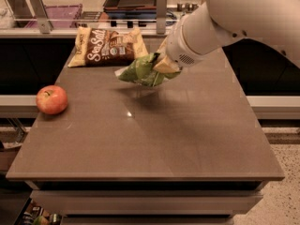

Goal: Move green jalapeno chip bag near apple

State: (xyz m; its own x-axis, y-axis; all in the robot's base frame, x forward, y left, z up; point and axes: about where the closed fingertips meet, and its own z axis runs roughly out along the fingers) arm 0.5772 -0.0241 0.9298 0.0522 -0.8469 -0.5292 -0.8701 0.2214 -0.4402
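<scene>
The green jalapeno chip bag (139, 71) hangs in the air above the middle back of the table, held by my gripper (161, 65), which is shut on its right end. The bag's shadow falls on the tabletop just below it. The red apple (51, 99) with yellowish patches sits on the table near the left edge, well left of and a little nearer than the bag. My white arm comes in from the upper right.
A tan-and-brown "Sea Salt" chip bag (108, 47) lies at the table's back left. The brown table (150, 144) has open surface between apple and gripper. A counter with trays and a rail (93, 20) runs behind the table.
</scene>
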